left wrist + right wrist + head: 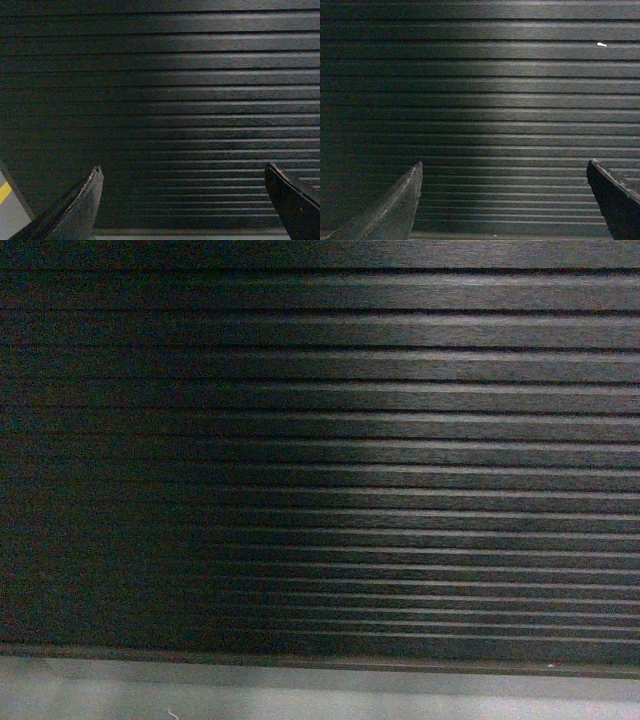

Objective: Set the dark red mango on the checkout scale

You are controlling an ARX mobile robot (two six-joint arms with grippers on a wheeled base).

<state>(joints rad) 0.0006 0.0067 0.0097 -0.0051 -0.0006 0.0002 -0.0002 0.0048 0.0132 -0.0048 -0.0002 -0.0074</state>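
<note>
The dark ribbed front of the checkout fills the head view, close up, with its grey plinth along the bottom. The same slats fill both wrist views. My left gripper is open, its two dark fingers wide apart with only the checkout front behind them. My right gripper is open too, nothing between its fingers, facing the checkout. The dark red mango and the scale are out of view. Neither gripper shows in the head view.
A grey floor patch with a yellow stripe shows at the lower left of the left wrist view. A small white speck sits on a slat at the upper right of the right wrist view.
</note>
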